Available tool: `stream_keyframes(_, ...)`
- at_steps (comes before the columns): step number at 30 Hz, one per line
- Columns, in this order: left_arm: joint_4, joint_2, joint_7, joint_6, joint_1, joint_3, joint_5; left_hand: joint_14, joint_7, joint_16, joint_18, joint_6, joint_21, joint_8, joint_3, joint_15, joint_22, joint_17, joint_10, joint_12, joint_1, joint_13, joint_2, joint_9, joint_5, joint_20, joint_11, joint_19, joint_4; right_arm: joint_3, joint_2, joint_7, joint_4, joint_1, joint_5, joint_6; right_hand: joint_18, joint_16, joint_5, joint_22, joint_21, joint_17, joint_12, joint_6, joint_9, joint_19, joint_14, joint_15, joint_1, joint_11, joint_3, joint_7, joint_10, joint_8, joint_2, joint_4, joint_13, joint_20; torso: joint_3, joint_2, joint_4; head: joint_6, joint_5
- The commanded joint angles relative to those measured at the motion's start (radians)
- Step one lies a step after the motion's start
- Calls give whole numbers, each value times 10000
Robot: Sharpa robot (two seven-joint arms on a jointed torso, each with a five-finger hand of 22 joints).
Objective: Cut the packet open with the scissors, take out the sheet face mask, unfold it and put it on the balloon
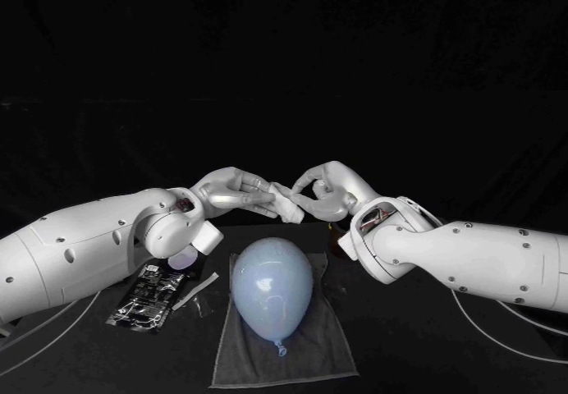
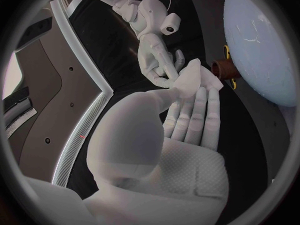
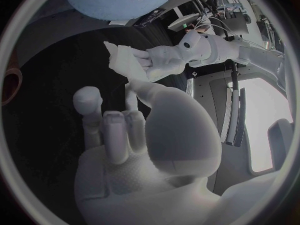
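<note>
Left robot hand and right robot hand pinch the folded white sheet face mask over the black counter's middle; best to peel layers apart slowly.

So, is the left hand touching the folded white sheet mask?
Touching: the left wrist view shows the left hand holding the folded white sheet mask.

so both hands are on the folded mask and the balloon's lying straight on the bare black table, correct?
Not quite. The left hand and right hand do both hold the folded mask, but the balloon lies on a grey towel spread over the table, not on the bare black top. The head view shows it.
</note>
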Motion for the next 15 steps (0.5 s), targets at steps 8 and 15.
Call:
stream_keyframes(8,10,5,85,-15,4,5,-175,18,35,-81,95,33,59,12,18,16,20,-22,24,13,1,-4,-50,1010,41,3,31,84,-45,29,-31,789,-89,11,1213,-384,65,62,-64,36,72,2109,76,108,69,84,826,-62,173,-36,27,-15,879,43,104,-159,2241,11,2,-3,-5,10,-12)
stream_keyframes(15,33,1,101,3,4,-2,-122,3,80,-119,92,-2,71,-13,2,33,24,-32,-17,-9,-63,-6,-75,981,40,7,54,86,-26,40,-30,944,-173,13,1330,-634,47,91,-78,99,163,2180,140,141,73,133,854,-64,159,-40,43,-20,910,60,93,-235,2313,9,5,-1,-1,9,-20)
